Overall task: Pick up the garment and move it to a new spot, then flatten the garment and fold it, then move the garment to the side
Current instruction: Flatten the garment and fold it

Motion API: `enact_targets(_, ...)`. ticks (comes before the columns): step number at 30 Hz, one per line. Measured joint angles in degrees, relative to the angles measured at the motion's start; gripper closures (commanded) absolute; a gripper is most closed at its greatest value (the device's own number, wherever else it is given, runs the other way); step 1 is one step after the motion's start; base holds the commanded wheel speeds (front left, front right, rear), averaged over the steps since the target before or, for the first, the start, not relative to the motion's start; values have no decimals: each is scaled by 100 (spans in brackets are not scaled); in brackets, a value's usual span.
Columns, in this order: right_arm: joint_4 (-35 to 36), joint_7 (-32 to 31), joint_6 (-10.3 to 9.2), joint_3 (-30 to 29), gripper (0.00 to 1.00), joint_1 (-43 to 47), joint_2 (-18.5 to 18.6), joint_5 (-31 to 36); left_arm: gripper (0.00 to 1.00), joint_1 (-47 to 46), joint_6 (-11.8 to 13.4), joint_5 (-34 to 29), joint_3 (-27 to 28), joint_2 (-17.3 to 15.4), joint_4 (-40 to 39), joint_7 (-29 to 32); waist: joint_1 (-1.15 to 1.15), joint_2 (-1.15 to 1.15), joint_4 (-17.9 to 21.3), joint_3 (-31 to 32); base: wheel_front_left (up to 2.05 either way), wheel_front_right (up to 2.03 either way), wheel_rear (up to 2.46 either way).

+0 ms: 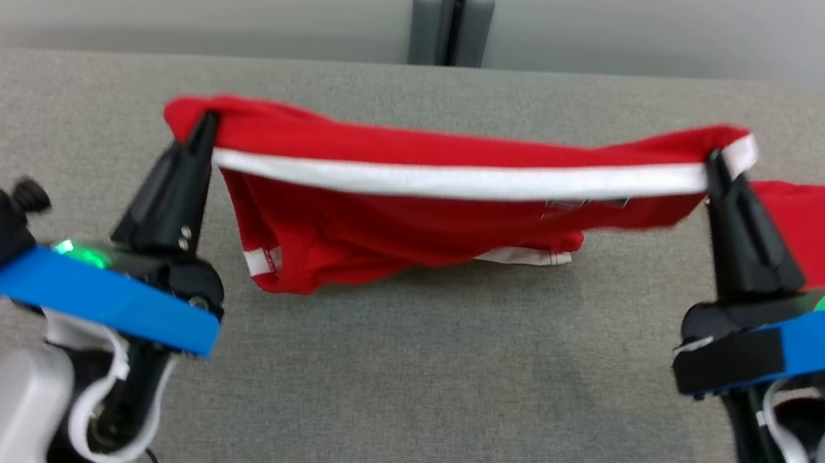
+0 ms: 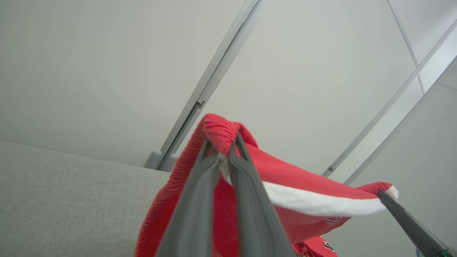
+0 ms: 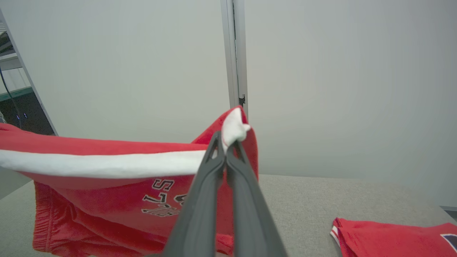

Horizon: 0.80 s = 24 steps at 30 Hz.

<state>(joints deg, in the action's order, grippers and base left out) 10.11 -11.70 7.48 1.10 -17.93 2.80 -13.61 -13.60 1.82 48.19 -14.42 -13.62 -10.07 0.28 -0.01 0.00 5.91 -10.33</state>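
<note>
— Grey table (image 1: 390,390) below; why's the garment (image 1: 380,235) strung up above it?
— Left claw (image 1: 208,120) and right claw (image 1: 712,161) each pinch its striped edge tight, likely stretching it flat; hem perhaps touches, blurry.
</note>
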Motion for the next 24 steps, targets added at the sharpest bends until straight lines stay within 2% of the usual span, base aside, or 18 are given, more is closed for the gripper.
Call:
enact_targets(3, 298, -230, 0, -38, 100, -294, 3, 26, 100, -344, 193, 215, 91, -109, -412, 500, 0, 0, 11, -155, 0, 0, 0)
enact_targets(6, 266, -252, 0, 27, 100, -931, 19, -81, 100, -904, 382, 367, 198, -198, -433, 910, 0, 0, 32, -400, 0, 0, 0)
enact_targets(11, -706, 48, 0, 278, 100, -2227, 319, -315, 100, -2152, 527, 410, 398, -218, 148, 1140, 2, 0, 52, -997, 0, 0, 0)
enact_targets(15, -1572, 593, 1, 599, 100, -3563, 583, -271, 100, -3252, 505, -27, 454, -471, 680, 1023, 2, 0, 89, -1493, 0, 0, 0)
enact_targets(20, -2318, 1414, 2, 753, 100, -4916, 860, 94, 100, -4414, 342, -300, 461, -419, 1145, 628, 3, 0, 8, -1871, 0, 0, 0)
enact_targets(24, -2704, 1998, 2, 679, 100, -5545, 860, 234, 100, -4960, 34, -646, 315, -520, 1436, 294, 3, 0, -11, -2006, 0, 0, 0)
